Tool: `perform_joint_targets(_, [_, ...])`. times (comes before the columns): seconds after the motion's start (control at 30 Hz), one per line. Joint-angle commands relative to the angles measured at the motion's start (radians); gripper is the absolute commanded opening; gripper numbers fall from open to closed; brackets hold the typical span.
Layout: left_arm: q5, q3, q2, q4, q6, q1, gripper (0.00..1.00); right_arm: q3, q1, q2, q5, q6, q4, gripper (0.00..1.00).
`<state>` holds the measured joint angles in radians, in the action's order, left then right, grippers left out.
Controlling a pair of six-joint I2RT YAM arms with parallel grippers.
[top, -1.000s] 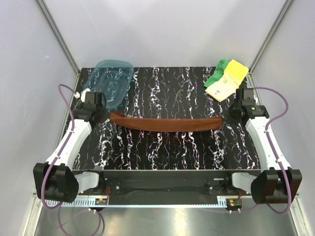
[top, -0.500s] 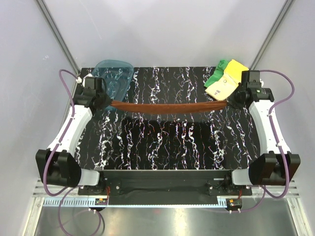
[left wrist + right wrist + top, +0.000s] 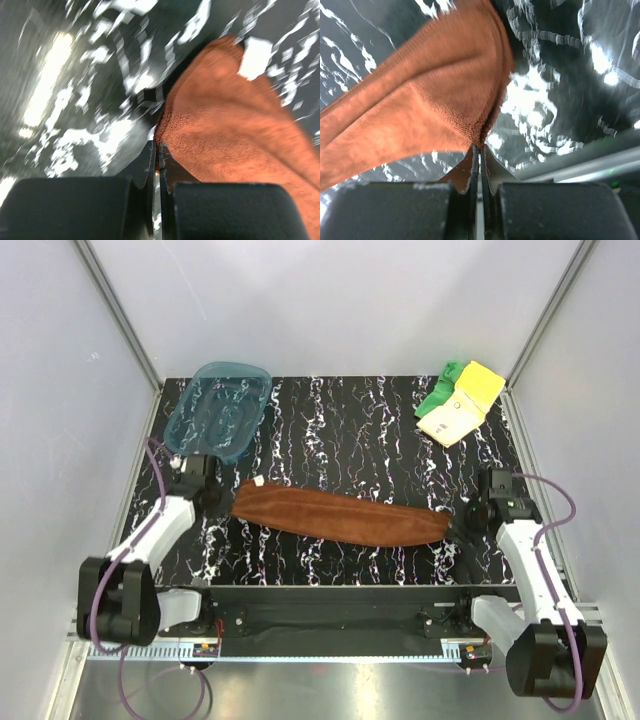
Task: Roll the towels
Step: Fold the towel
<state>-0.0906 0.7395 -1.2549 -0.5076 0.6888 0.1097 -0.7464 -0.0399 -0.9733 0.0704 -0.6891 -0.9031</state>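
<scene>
A brown towel (image 3: 340, 515), one long fuzzy terry strip with a small white tag (image 3: 258, 481), is held slanted, its ends off the bench, near the near edge of the black, white-veined bench (image 3: 340, 430). The left fingers (image 3: 153, 172) are clenched on its left end and the right fingers (image 3: 474, 165) on its right end. At the far right corner a yellow towel (image 3: 462, 408) and a green towel (image 3: 437, 393) lie touching. One ribbed translucent teal tray (image 3: 218, 408) sits at the far left corner.

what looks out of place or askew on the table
Nothing spilled or damaged. The rust-brown towel is held slanted, pinched at its ends by the left gripper and right gripper. The green towel and yellow towel sit crumpled together in the far right corner.
</scene>
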Motion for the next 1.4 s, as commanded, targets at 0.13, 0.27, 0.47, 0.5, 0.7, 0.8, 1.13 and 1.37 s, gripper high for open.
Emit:
perform_joint_targets(0.13, [-0.075,-0.046,0.106,0.0,0.023,-0.004,0.62,-0.025,0.005,0.107,0.144,-0.076,-0.055,0.38])
perform_joint_targets(0.27, [-0.067,-0.034,0.101,-0.022,0.02,-0.004,0.85,-0.01,0.005,0.14,0.175,-0.061,-0.114,0.76])
perform_joint_targets(0.47, [-0.066,-0.038,0.164,0.003,0.031,-0.004,0.88,-0.013,0.005,0.281,0.235,-0.082,-0.146,0.87])
perform_joint_targets(0.5, [-0.064,-0.046,0.161,0.015,0.041,-0.004,0.88,-0.008,0.005,0.283,0.249,-0.082,-0.125,0.86])
perform_joint_targets(0.7, [-0.072,-0.058,0.112,0.069,0.054,-0.004,0.82,-0.048,0.035,0.124,0.362,-0.006,0.104,0.77])
perform_joint_targets(0.8, [-0.048,-0.08,0.176,0.09,0.075,-0.002,0.81,-0.163,0.295,-0.073,0.286,0.048,0.231,0.78])
perform_joint_targets(1.13, [-0.049,0.055,0.402,-0.211,-0.021,-0.004,0.87,-0.846,0.607,-0.825,0.308,0.33,0.44,0.73])
perform_joint_targets(1.37, [0.009,0.067,0.588,-0.308,-0.074,-0.002,0.89,-1.364,0.695,-1.374,0.538,0.462,0.379,0.71])
